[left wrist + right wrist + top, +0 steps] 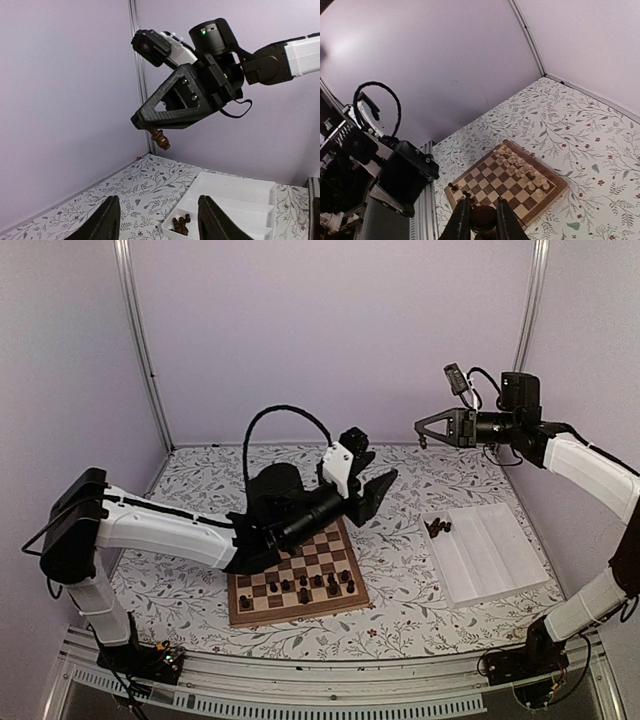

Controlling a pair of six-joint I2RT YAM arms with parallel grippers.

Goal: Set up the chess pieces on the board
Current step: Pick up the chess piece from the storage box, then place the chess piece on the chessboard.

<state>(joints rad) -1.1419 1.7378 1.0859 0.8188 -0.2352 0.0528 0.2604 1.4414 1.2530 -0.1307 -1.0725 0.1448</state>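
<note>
The board (262, 613) lies near the front middle of the table, with several dark chess pieces (303, 594) standing on its near rows. My left gripper (373, 496) hangs open and empty above the board's far right corner; its fingers (107, 221) frame the tray. My right gripper (424, 437) is raised high at the back right, shut on a dark brown chess piece (161, 139). In the right wrist view that piece (483, 220) sits between the fingers (462, 221), with the board (546, 196) far below. A few more dark pieces (181, 225) lie in the tray's corner.
A white compartment tray (495, 558) lies right of the board, its dark pieces (438, 527) in the far left compartment. Cream chessmen (526, 171) stand along one side of the board. My left arm (180, 530) reaches across the board's far half. Walls enclose the table closely.
</note>
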